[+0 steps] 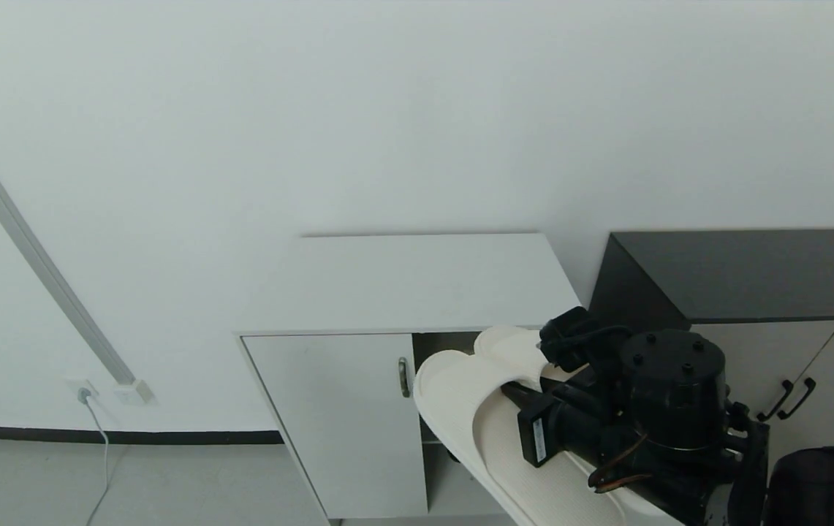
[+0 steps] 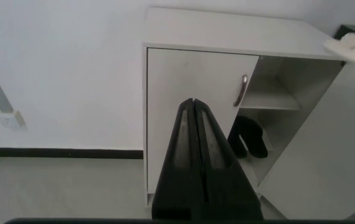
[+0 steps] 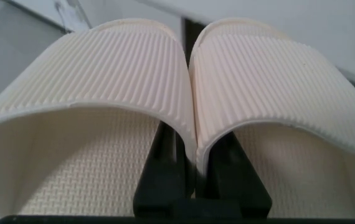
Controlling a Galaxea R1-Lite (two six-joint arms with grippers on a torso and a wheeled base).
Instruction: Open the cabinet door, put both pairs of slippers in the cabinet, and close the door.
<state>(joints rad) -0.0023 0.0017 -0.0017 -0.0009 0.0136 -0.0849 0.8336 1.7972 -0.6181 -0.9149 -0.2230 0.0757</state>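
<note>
The cabinet [image 1: 417,281] has its door [image 2: 327,149] open, with a dark pair [image 2: 248,137] already inside, under the shelf [image 2: 271,102]. The right hand [image 3: 195,174] clamps the cream slippers [image 1: 460,409] before the opening. The left hand [image 2: 194,143] is closed, empty. Placing and shutting remain.

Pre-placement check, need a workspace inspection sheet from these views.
Surface: grey floor under the white cabinet.
Job's things: left door closed; right door swung open; dark pair on the lower shelf inside; cream slippers held side by side before the opening.
Clutter: nothing seen.
Grippers: left claw shut, empty, facing the cabinet; right claw shut on the cream slippers' inner walls.
Cables: white cable hangs from wall socket to the floor.
Surroundings: white wall, grey trunking, dark-topped cabinet on the right.
</note>
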